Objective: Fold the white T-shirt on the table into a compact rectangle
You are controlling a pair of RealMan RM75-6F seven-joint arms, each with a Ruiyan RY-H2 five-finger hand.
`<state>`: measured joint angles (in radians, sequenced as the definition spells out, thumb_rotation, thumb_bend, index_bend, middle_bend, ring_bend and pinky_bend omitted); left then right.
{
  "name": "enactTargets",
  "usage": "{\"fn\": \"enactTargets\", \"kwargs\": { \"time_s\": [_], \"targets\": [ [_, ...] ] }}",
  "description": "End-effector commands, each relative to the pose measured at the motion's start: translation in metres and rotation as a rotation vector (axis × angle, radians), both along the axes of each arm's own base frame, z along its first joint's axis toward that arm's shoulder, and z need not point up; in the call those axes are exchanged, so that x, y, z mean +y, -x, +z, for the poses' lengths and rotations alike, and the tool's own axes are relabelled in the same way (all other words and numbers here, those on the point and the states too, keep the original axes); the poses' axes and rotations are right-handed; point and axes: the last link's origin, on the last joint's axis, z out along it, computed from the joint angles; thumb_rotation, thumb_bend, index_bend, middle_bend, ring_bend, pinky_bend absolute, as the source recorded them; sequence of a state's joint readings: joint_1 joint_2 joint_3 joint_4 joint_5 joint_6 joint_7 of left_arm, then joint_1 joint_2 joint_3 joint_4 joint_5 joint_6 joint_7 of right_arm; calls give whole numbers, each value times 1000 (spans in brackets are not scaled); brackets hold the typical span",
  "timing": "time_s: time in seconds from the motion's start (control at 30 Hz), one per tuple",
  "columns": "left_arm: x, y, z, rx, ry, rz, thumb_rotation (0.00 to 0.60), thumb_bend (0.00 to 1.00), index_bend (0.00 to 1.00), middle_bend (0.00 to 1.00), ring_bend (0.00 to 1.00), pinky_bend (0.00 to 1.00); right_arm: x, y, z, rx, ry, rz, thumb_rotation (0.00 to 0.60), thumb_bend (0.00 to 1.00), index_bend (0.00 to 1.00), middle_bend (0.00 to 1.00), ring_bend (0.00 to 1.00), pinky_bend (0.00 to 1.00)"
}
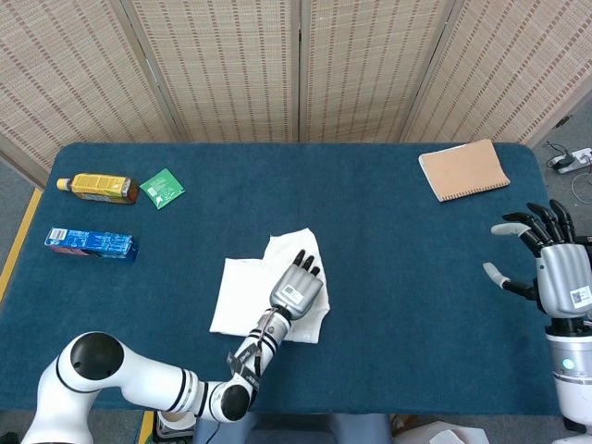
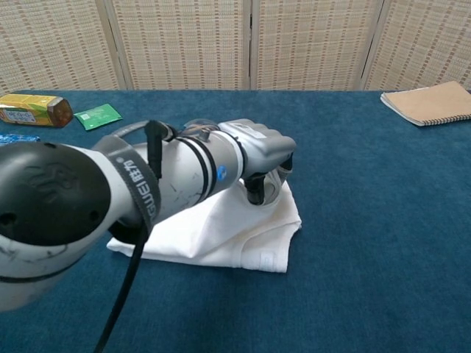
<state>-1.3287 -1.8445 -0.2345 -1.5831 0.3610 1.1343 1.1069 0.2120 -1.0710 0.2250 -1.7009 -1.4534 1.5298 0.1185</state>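
Note:
The white T-shirt point(image 1: 242, 296) point(image 2: 221, 228) lies partly folded near the front middle of the blue table point(image 1: 398, 277). My left hand point(image 1: 298, 289) point(image 2: 265, 158) is over the shirt's right side, its fingers curled down around a raised fold of cloth. The forearm hides much of the shirt's left part in the chest view. My right hand point(image 1: 546, 268) hovers at the table's right edge with its fingers spread, holding nothing, far from the shirt. The chest view does not show it.
A tan notebook point(image 1: 462, 169) point(image 2: 429, 103) lies at the back right. At the left are a yellow bottle point(image 1: 97, 188) point(image 2: 29, 110), a green packet point(image 1: 163, 188) point(image 2: 98, 115) and a blue box point(image 1: 91, 243). Folding screens stand behind the table.

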Motion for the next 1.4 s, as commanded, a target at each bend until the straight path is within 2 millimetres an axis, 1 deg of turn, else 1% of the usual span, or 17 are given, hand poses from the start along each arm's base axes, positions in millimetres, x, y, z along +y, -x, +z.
{"fn": "enactTargets", "kwargs": {
  "time_s": [0.03,0.17,0.23,0.3,0.33,0.4,0.47,0.57,0.67,0.8,0.97,1.03,1.1,1.17,1.27,1.33,1.4],
  "targets": [
    [-1,-5,-2,-1,-2,-13,600,575,642,216,72,0,0,1,1,2,2,-3,600,148,394,300,131,0],
    [-2,-9,-5,-5,-4,-20,600,572,633,214,72,0,1,2,1,1,2,-7,600,148,394,300,131,0],
    [-2,-8,-7,6,-8,-19,600,565,559,191,65,0,1,3,2,0,3,-8,600,148,394,300,131,0],
    [0,-6,-8,16,-16,-16,600,524,407,142,38,0,1,4,2,-1,4,-9,600,148,394,300,131,0],
    [1,-6,-8,18,-20,-16,600,459,283,97,15,0,1,4,2,-2,4,-8,600,148,394,300,131,0],
    [1,-4,-8,15,-23,-5,600,326,95,23,0,0,1,4,3,-1,4,-8,600,148,394,300,131,0],
    [0,-5,-6,3,-23,9,600,249,7,0,0,0,1,4,2,-2,3,-7,600,148,394,300,131,0],
    [-1,-8,-2,-29,-23,16,600,196,0,0,0,0,1,2,2,-4,2,-1,600,148,394,300,131,0],
    [-1,-12,5,-84,-23,27,600,194,0,0,0,0,1,0,2,-4,1,7,600,148,394,300,131,0],
    [0,-13,25,-191,-25,54,600,194,0,0,0,0,2,-4,3,-2,-4,16,600,148,394,300,131,0],
    [10,-3,60,-309,-38,123,600,194,0,0,0,0,2,-8,4,-3,-8,25,600,148,400,302,131,0],
    [15,6,71,-320,-46,142,600,194,0,0,0,0,3,-10,4,-5,-9,29,600,148,402,302,131,0],
    [20,14,77,-315,-64,148,600,193,0,0,0,0,3,-11,3,-10,-11,31,600,148,403,302,131,0],
    [24,23,76,-298,-77,151,600,194,0,0,0,0,4,-11,2,-10,-13,31,600,148,403,302,131,0],
    [27,39,68,-260,-80,161,600,193,2,0,0,0,4,-11,2,-11,-13,30,600,148,404,302,131,0],
    [27,49,63,-235,-74,169,600,193,30,0,0,0,5,-11,1,-12,-15,29,600,148,405,303,133,0],
    [26,58,64,-233,-84,174,600,194,59,0,0,0,5,-10,1,-6,-22,23,600,148,405,304,136,0]
  ]
}}
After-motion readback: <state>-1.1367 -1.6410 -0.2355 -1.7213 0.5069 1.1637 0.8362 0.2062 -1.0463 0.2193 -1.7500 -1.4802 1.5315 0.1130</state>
